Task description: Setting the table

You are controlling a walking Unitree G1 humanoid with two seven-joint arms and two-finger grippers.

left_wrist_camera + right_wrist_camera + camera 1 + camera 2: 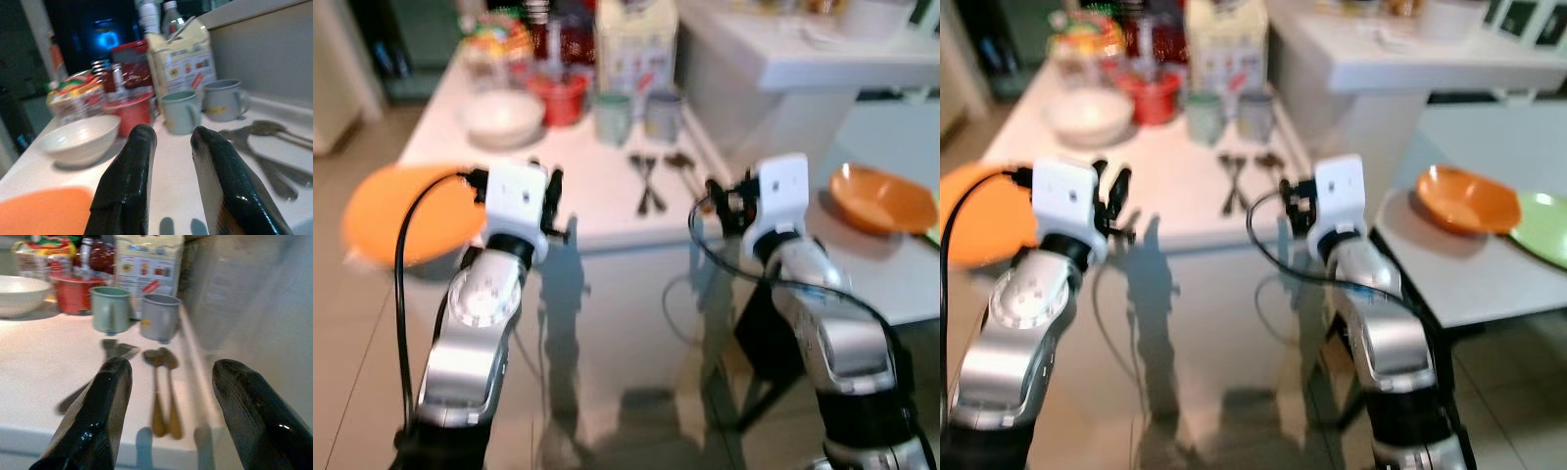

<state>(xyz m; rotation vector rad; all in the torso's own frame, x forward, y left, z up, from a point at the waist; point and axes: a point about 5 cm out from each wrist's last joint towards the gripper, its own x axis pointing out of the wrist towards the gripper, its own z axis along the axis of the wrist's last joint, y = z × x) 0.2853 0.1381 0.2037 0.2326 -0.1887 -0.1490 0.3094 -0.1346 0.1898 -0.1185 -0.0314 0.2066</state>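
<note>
Nearest us, the left gripper [168, 161] and the right gripper [171, 396] hover at the white counter's [597, 201] near edge — glossy black fingers parted, holding nothing. Just past the right one lie smooth metal spoons [161, 382], beside some forks. Farther back we see a pale green mug [110, 308], a grey mug [159, 316], a round white bowl [504, 117] and a carton [181, 61]. An orange bowl [1464, 201] sits on the side table [1469, 274].
</note>
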